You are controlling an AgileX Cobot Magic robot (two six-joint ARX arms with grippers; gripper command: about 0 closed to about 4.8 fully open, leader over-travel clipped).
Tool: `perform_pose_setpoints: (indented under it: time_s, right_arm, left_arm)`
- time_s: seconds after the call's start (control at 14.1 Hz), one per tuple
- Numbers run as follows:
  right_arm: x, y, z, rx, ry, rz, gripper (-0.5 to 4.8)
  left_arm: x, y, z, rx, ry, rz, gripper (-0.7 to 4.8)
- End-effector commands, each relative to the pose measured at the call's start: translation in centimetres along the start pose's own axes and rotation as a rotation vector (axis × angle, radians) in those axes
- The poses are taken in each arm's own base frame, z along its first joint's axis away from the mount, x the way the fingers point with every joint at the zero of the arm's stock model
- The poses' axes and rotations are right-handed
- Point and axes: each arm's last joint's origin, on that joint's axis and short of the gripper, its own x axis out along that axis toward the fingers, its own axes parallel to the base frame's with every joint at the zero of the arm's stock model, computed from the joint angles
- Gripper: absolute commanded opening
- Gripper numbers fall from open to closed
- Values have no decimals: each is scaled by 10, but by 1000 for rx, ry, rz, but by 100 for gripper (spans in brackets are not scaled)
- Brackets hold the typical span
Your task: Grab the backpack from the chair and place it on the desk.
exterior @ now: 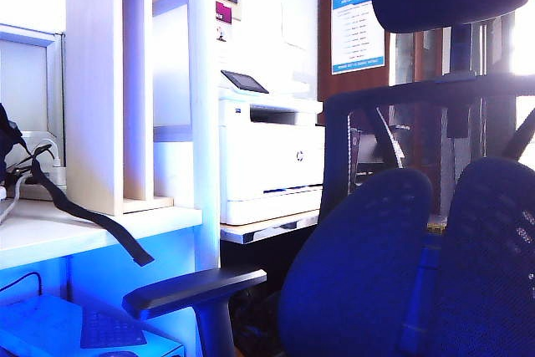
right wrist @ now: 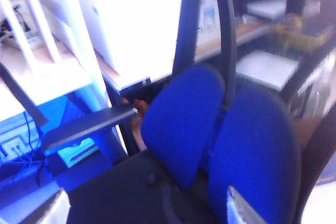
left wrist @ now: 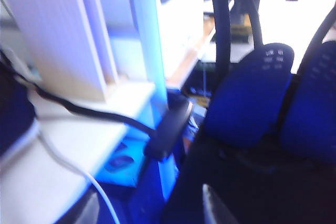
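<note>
Over the chair (right wrist: 210, 140) we hold both pincers (left wrist: 152, 211) (right wrist: 144, 211) spread and empty, since the backpack (left wrist: 13, 114) already sits on the table (exterior: 84, 227), strap dangling.

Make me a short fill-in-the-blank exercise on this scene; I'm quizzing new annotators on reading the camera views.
1. The backpack lies on the ___, and its strap trails over the edge.
2. The chair has a backrest split into ___ mesh lobes.
3. The left end effector and the right end effector hover above the chair seat, both with jaws ___ and nothing between them.

Missing words: desk; two; open.
</note>
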Motion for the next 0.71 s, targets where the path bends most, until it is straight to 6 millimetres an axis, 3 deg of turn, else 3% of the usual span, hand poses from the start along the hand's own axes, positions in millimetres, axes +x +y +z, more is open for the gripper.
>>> perform_pose_setpoints:
  time_s: [0.07, 0.21, 0.43, 0.5, 0.71]
  right_arm:
    - [13, -4, -11, 18, -79, -32, 385]
    - [23, -7, -25, 14, -118, -35, 355]
    - [28, -9, -37, 18, -87, -53, 355]
    - [30, -10, -43, 16, -70, -58, 355]
    - [38, -14, -66, -14, 3, -81, 355]
  left_arm:
    - [18, 5, -6, -36, -53, -6, 271]
    - [35, 9, -15, -35, -83, -6, 268]
    - [47, 12, -27, -43, -65, 25, 250]
    - [49, 14, -29, -89, -57, 95, 202]
    - [62, 19, -42, -218, -74, 160, 201]
